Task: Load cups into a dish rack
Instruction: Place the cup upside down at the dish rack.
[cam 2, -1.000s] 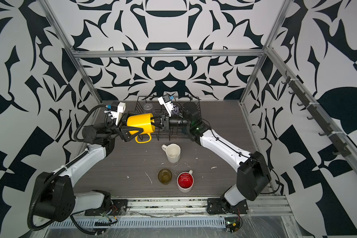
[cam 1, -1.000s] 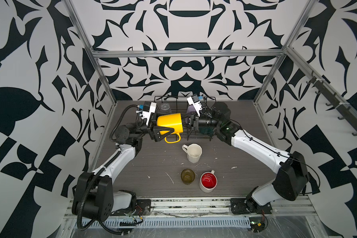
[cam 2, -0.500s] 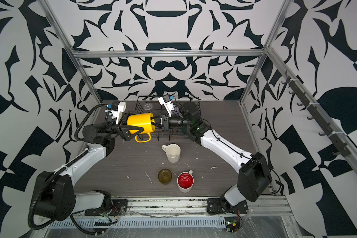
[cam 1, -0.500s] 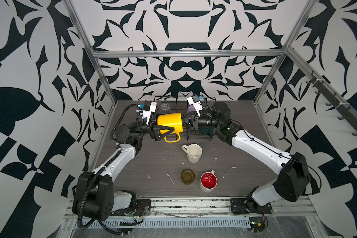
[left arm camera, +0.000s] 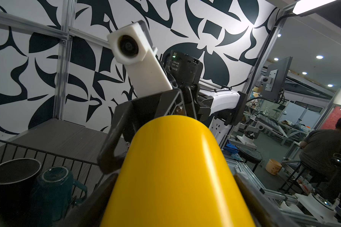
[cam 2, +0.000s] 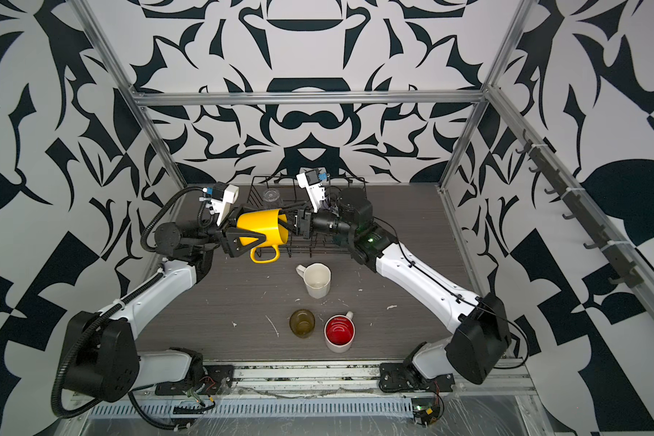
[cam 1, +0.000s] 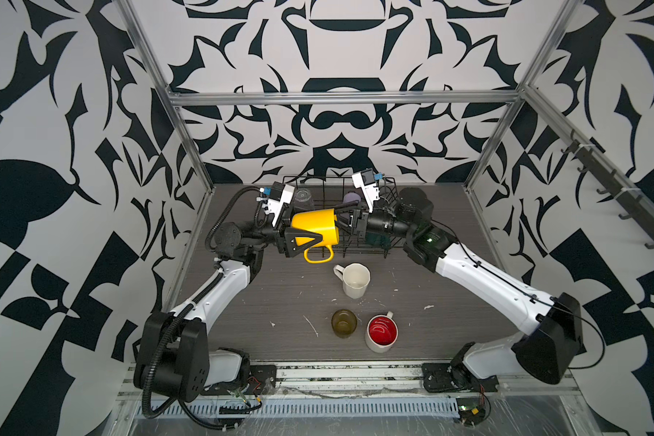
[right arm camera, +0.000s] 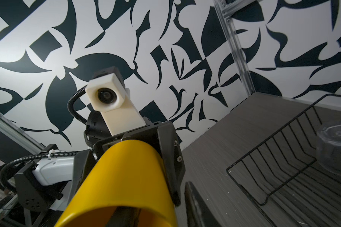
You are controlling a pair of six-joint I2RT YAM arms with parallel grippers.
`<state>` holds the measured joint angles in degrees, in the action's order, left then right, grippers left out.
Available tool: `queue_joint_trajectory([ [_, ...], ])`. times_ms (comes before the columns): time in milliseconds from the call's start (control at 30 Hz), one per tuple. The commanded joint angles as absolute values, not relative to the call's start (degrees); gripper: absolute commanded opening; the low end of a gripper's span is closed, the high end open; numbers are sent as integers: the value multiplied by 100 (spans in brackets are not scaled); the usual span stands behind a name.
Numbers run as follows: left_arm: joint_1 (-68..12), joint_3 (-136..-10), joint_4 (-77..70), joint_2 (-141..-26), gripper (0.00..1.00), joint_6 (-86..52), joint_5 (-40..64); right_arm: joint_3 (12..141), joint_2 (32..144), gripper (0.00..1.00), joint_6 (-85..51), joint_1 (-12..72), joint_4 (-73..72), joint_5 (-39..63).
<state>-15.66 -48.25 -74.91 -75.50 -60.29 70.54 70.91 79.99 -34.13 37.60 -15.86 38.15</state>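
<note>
Jaws of right gripper [cam 1: 341, 221] have parted, seemingly off rim of yellow mug [cam 1: 315, 228], held wide by left gripper [cam 1: 299, 231] aloft at 8 o'clock of dish rack [cam 1: 367, 252]; draw right straight back toward 3 before left moves.

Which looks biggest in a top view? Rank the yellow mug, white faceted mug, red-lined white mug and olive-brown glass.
1. The glossy yellow handled mug, though it is held up nearer the camera, which inflates it.
2. The white faceted mug and the white mug with red inside look alike.
3. The olive-brown glass tumbler, smallest.
</note>
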Motion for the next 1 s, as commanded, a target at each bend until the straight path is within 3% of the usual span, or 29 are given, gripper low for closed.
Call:
queue_joint_trajectory([
  [0,-1503,-5158,-7150,-7394,0,-5803,6890,6915,7591,47,-3332,3568,-1473,3184],
  [100,-1491,-5291,-5640,-7104,0,-4828,6674,6621,7275,55,-3353,3487,-1221,2686],
  [300,-1509,-6178,-1165,-6739,0,-1957,5483,6188,6581,68,-3140,3384,-184,1597],
  [567,-1512,-7682,1244,-7717,0,-1621,4406,5969,5889,83,-2809,3366,960,706],
  [600,-1509,-7925,1564,-7887,0,-1618,4272,5951,5827,86,-2788,3362,1053,639],
  [633,-1509,-8179,1890,-8087,0,-1622,4118,5932,5766,99,-2779,3362,1171,561],
  [967,-1510,-10215,4116,-9588,0,-1562,2597,5818,5383,100,-2683,3355,2083,-19],
])
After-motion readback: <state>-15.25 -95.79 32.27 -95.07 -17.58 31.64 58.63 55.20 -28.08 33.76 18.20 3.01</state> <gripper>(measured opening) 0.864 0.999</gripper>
